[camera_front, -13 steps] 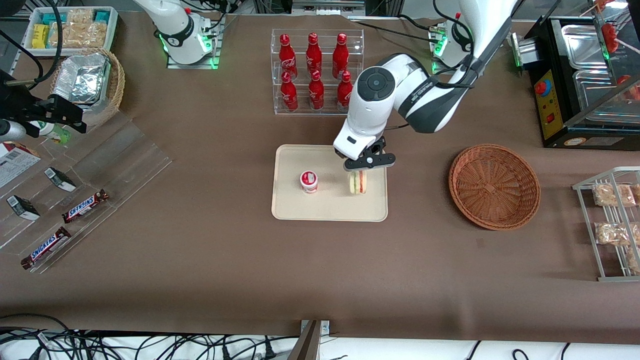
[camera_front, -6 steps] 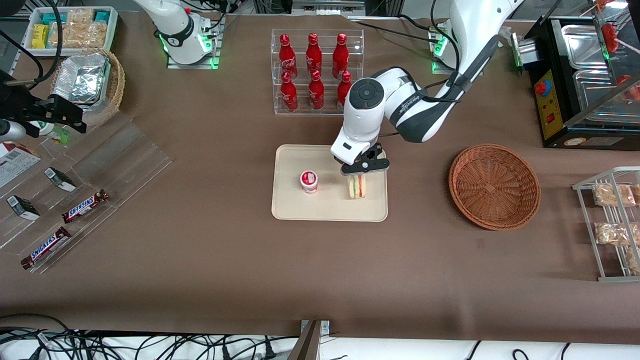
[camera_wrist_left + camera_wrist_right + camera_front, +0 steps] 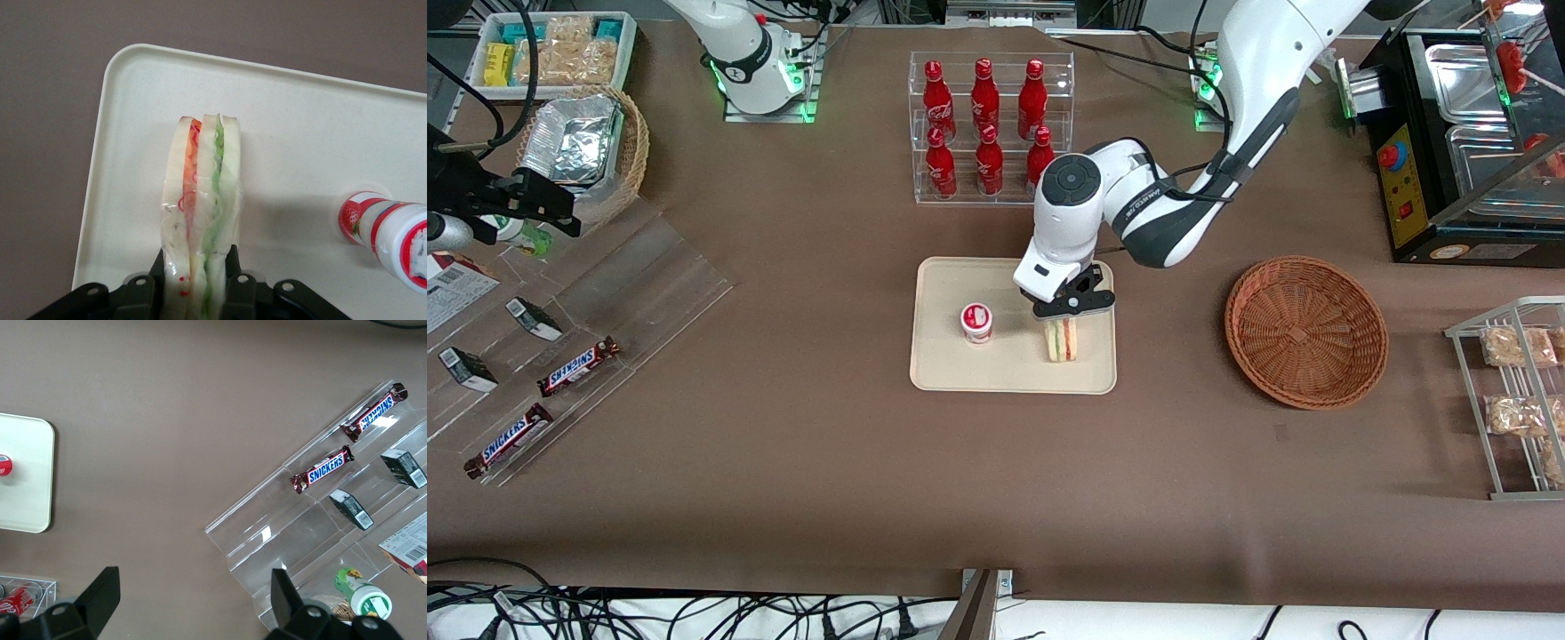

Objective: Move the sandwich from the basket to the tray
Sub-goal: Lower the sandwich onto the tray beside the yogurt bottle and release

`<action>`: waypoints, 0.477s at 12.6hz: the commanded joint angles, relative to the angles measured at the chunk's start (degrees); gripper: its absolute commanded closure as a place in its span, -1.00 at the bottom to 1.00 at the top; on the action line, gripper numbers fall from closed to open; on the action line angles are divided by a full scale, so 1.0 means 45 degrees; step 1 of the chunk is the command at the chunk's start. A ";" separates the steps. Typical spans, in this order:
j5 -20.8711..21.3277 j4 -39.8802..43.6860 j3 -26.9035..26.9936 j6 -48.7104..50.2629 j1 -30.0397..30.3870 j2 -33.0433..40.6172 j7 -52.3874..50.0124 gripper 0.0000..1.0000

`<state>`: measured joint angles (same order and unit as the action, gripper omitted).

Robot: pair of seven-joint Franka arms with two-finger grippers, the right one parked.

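The wrapped sandwich [image 3: 1062, 340] stands on its edge on the cream tray [image 3: 947, 373], white bread with red and green layers [image 3: 200, 220]. My gripper [image 3: 1069, 311] is directly above it and shut on the sandwich, a black finger [image 3: 231, 263] pressing each bread face. The sandwich's lower edge rests on or just over the tray surface [image 3: 293, 133]; I cannot tell which. The reddish-brown wicker basket [image 3: 1305, 331] sits empty toward the working arm's end of the table.
A small red-and-white yogurt cup [image 3: 976, 322] stands on the tray beside the sandwich [image 3: 390, 233]. A clear rack of red bottles [image 3: 987, 124] stands farther from the front camera than the tray. A wire rack of bagged snacks [image 3: 1516, 391] is beside the basket.
The gripper has come down with the sandwich, bringing the sandwich lower onto the tray. Its fingers stay shut on it.
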<state>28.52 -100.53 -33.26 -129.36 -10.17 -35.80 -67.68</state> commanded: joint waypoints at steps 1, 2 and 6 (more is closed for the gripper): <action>0.0749 0.0056 0.0067 -0.0101 -0.0395 -0.0209 -0.0544 0.31; 0.1333 0.0075 0.0068 -0.0101 -0.0397 -0.0422 -0.1048 0.31; 0.1710 0.0075 0.0048 -0.0101 -0.0417 -0.0561 -0.1307 0.33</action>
<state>34.41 -100.56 -33.22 -129.51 -11.66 -37.91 -72.10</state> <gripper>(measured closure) 0.661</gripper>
